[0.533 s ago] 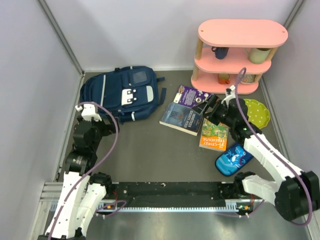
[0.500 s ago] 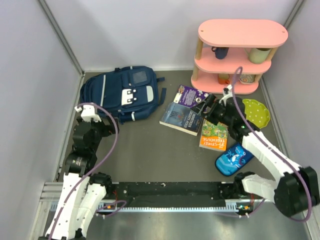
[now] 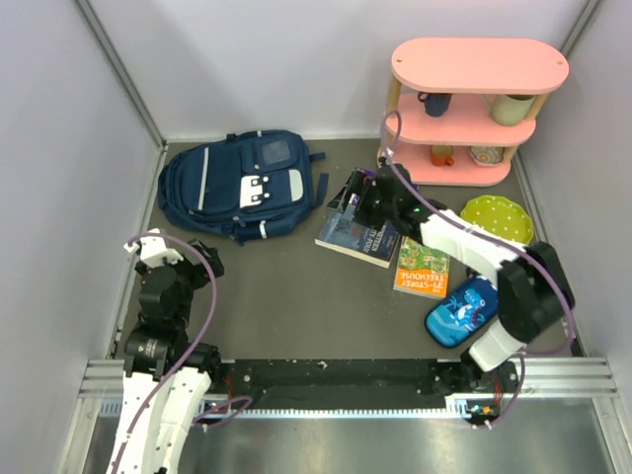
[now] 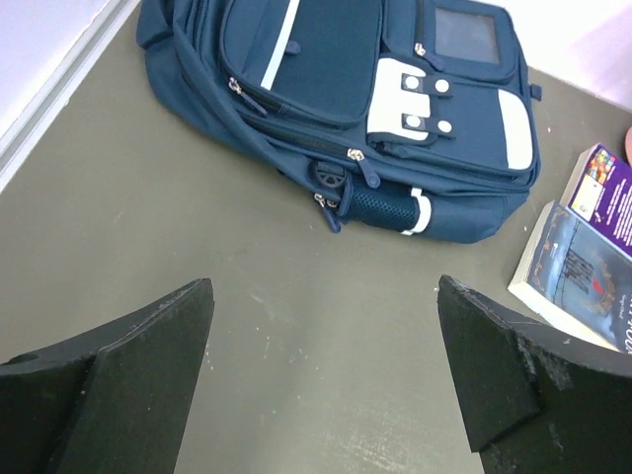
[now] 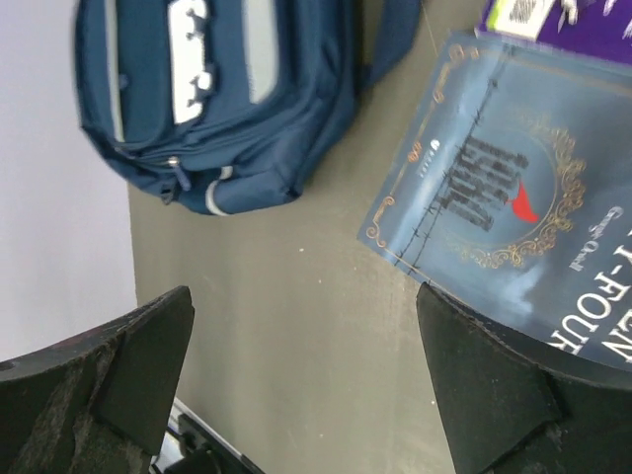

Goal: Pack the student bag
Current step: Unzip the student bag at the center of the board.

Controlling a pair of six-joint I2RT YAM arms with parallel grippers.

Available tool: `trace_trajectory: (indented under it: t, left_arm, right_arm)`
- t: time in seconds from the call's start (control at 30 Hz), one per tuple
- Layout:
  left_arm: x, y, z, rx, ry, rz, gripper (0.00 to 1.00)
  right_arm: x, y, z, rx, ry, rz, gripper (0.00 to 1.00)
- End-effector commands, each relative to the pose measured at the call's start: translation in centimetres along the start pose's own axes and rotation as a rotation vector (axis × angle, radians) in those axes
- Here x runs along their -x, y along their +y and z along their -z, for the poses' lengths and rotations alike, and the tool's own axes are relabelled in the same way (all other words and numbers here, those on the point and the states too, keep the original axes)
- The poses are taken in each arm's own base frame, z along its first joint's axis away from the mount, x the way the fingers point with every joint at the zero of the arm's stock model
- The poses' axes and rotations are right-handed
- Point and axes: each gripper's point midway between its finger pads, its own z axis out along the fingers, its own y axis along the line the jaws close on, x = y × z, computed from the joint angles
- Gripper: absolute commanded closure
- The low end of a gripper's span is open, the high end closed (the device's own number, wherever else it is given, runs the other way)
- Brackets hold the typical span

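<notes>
**Top view:** The student bag (image 3: 247, 185) lies flat at the far left of the table (image 3: 296, 306). Its back edge is near the rear wall and its left side is close to the left wall. The left gripper (image 3: 202, 259) hovers in front of the bag, near that wall and apart from the bag; its jaws are too small to read here. The right gripper (image 3: 357, 197) hangs over the far edge of the blue-grey book (image 3: 346, 240), beside the purple book (image 3: 373, 183) and just in front of the pink shelf (image 3: 464, 109). A strip of bare table separates the bag from the books.

**Left wrist:** The left gripper (image 4: 324, 296) has its jaws spread wide, with only table between them. The bag (image 4: 336, 109) lies ahead with its zipped side edge facing the fingers, well apart. The 2 books sit at the right border.

**Right wrist:** The right gripper (image 5: 304, 296) also has its jaws spread wide, holding nothing. The blue-grey book (image 5: 494, 197) has its near corner just beside the right finger. The bag (image 5: 227, 99) fills the upper left, with bare table between it and the book.
</notes>
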Motion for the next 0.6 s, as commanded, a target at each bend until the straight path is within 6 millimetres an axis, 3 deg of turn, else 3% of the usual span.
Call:
trace_trajectory:
  t: [0.0,0.13,0.23,0.4,0.57]
  left_arm:
    - [-0.6,0.1,-0.5,0.012,0.03,0.001,0.01]
    - [-1.0,0.0,-0.9,0.023,0.069,-0.007,0.01]
    - [-1.2,-0.2,-1.3,0.023,0.084,-0.007,0.01]
    - [-1.4,-0.2,-1.4,0.024,0.101,-0.008,0.01]
    - [-1.3,-0.1,-1.3,0.03,0.092,-0.003,0.01]
  right_arm:
    - [-0.7,3.0,-3.1,0.086,0.038,-0.145,0.08]
    - [-2.1,4.5,-6.9,0.073,0.062,-0.183,0.08]
    - [-2.9,6.5,-8.4,0.105,0.071,-0.229,0.11]
    - [-5.5,6.7,-11.5,0.089,0.083,-0.305,0.13]
    - [-6.2,6.8,-13.4,0.074,0.078,-0.324,0.18]
